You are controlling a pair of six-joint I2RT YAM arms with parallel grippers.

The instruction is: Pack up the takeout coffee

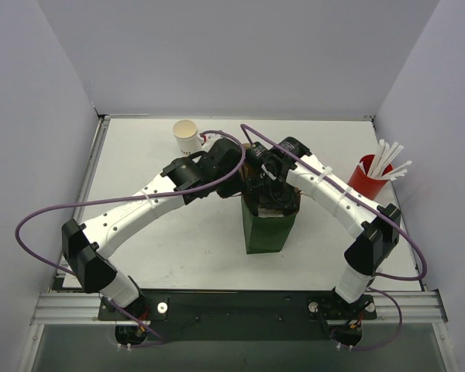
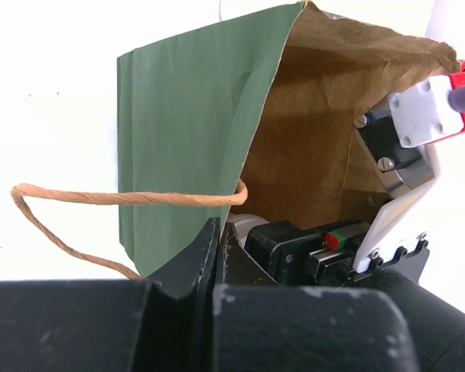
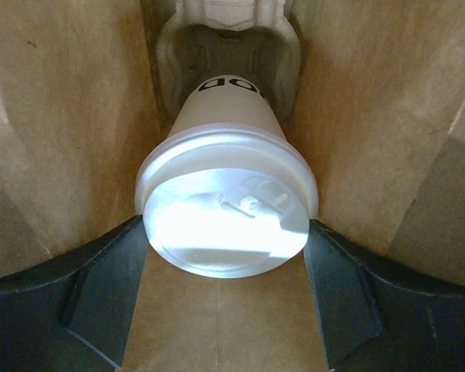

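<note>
Right wrist view looks down into the paper bag (image 3: 62, 116), brown on its inside. The right gripper (image 3: 225, 232) is closed on a lidded cup (image 3: 226, 221): one dark finger (image 3: 116, 279) presses the rim of the whitish lid on each side. This takeout coffee hangs deep in the bag, its bottom pointing to the moulded carrier (image 3: 229, 39) at the floor of the bag. I cannot tell whether the cup already touches the carrier. On the white cup wall there is black print, but only parts of the letters show and I cannot read a word. The bag walls stand close on both sides of the fingers, so little room is left there.

From the left wrist, the bag is green outside, with a twisted paper handle (image 2: 132, 198) hanging loose. The left gripper (image 2: 209, 256) is just beside the bag's left edge; if it is clamping the paper or not, I cannot tell.

From above, the bag stands upright in the middle of the table (image 1: 170, 248). A second cup (image 1: 187, 136), without lid, stands near the far edge, well apart from the bag. A red cup (image 1: 364, 180) of white straws (image 1: 389, 159) stands near the right edge.
</note>
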